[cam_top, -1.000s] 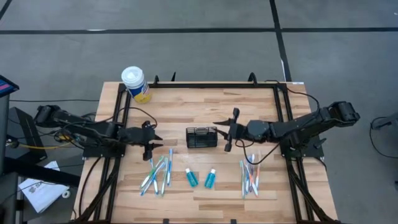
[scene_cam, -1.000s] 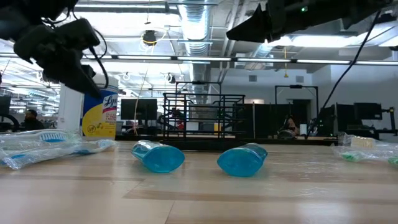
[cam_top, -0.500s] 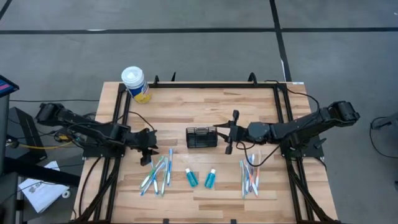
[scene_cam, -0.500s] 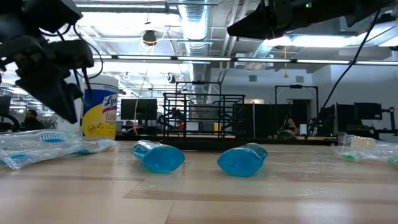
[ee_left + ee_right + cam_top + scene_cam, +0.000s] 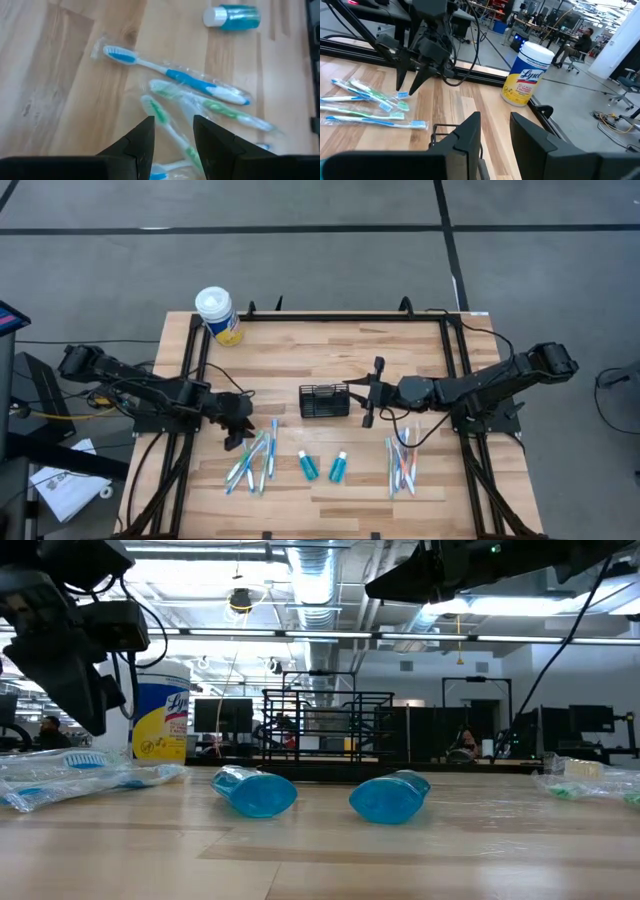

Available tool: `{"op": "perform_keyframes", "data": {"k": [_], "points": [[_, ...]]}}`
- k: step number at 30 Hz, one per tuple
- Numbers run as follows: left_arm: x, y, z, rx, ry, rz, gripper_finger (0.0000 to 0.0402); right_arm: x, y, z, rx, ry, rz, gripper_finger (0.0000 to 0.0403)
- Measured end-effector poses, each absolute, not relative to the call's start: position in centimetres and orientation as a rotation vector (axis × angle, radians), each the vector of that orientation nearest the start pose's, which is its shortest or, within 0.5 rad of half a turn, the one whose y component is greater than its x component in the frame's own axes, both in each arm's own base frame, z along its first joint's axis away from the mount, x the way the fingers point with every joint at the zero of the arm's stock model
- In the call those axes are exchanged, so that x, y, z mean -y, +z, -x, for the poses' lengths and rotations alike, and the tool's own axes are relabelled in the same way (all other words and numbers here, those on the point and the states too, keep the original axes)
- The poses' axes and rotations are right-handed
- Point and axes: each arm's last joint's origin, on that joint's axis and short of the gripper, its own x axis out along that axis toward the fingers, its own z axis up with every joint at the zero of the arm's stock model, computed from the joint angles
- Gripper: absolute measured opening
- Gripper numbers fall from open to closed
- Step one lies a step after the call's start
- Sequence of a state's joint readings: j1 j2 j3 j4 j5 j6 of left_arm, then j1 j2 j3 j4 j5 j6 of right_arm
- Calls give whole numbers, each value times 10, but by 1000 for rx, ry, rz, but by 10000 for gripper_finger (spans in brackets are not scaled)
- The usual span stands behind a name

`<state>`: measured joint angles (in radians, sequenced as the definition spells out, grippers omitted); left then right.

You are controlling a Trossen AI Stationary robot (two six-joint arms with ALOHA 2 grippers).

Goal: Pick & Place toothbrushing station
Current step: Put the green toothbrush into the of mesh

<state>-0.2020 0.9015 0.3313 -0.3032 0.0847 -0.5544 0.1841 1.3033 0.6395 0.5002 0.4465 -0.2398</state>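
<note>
The toothbrushing station, a small black wire-mesh basket (image 5: 324, 401), stands on its base at the table's middle (image 5: 325, 730). Wrapped toothbrushes lie flat in a left group (image 5: 255, 458) and a right group (image 5: 400, 465), with two teal tubes (image 5: 308, 466) (image 5: 338, 467) between them. My left gripper (image 5: 238, 438) hangs open, slanting down just over the left group's far end; a green toothbrush (image 5: 165, 120) shows between its fingers (image 5: 173, 125), untouched. My right gripper (image 5: 350, 392) hovers open above the basket's right end (image 5: 495, 127), nearly level.
A white-lidded round canister with a yellow label (image 5: 217, 315) stands at the table's far left corner. A black metal frame (image 5: 330, 315) runs along the table's far and side edges. Bare wood (image 5: 320, 350) lies behind the basket.
My left gripper has sunk toward the left group of toothbrushes, going toward the table's near edge, and has rolled and tipped further downward. Its fingers have kept their gap. The toothbrushes, the tubes and the basket have stayed where they were.
</note>
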Motion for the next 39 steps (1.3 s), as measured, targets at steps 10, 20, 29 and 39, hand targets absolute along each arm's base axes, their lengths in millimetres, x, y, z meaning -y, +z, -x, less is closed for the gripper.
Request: {"op": "perform_keyframes", "data": {"k": [10, 20, 29, 39], "points": [[32, 135, -161, -1018, 122, 419, 131, -38, 239, -270, -193, -241, 295, 95], [35, 140, -171, -975, 32, 487, 131, -38, 238, -270, -196, -241, 296, 95], [28, 163, -167, -838, 37, 605, 131, -37, 237, -270, -212, -240, 301, 95], [30, 135, -173, -1000, 99, 606, 131, -37, 236, -270, -217, -241, 303, 95]]}}
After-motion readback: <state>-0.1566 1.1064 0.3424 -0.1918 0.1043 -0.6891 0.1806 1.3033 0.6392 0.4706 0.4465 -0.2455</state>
